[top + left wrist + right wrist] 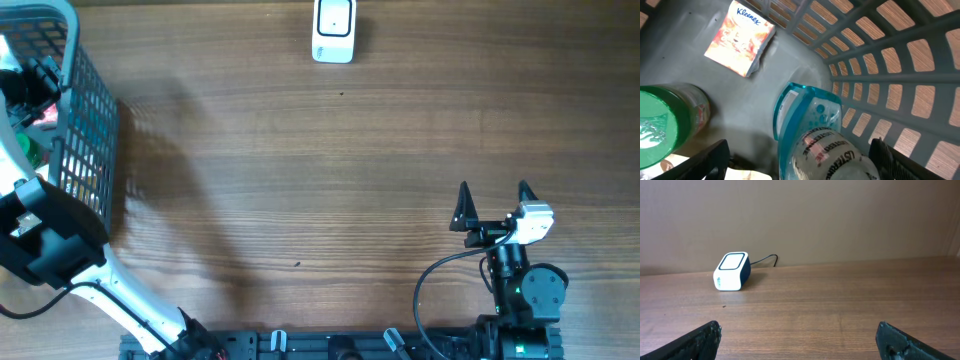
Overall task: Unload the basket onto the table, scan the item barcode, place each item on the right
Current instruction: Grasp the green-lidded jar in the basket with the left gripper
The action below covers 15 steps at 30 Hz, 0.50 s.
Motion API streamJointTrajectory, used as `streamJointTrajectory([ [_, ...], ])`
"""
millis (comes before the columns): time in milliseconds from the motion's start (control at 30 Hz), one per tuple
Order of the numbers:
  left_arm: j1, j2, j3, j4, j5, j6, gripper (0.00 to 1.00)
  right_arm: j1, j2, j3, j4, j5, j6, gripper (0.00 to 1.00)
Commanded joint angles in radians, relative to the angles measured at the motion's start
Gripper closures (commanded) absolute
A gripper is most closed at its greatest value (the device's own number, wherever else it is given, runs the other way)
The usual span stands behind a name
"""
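- The left gripper [797, 152] is down inside the basket [900, 60]. Its jaws stand wide apart, one on each side of the bottle [815, 135], and I see no contact with it yet.
- The bottle lies right between those fingers, close under the wrist, near the basket wall on the gripper's right.
- Handling, as I judge it: it is a small plastic mouthwash bottle, stiff and smooth, partly filled with liquid. That makes it moderately light but liable to slosh. The glossy label wrap could slip in the pads.
- Best hold: across the flat sides of the teal body, low and square, not on the rounded wrapped end, where the fingers could slide off.
- Its long axis runs forward from the wrist, in line with the gap between the fingers and leaning a little to the left. The teal end points away from the gripper towards the basket floor. I cannot tell whether that end is cap or base.
- No barcode shows on the upper face, so it may sit on the hidden side.
- Ahead and left of the gripper lies a tissue pack [740, 37], and a green-lidded tub [660, 125] sits just beside the left finger.
- The right gripper [493, 200] is wide open and empty, with the scanner [333, 30] well ahead of it.
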Motion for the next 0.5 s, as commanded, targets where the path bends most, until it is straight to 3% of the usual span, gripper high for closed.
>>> streamJointTrajectory([
  [0,-0.009,0.007,0.004,-0.022,0.072,0.019,0.1,-0.003,-0.003,0.0,0.003,0.01,-0.006,0.0],
  [467,-0.009,0.06,0.004,-0.025,0.087,0.018,0.1,-0.003,-0.003,0.0,0.003,0.01,-0.006,0.0],
])
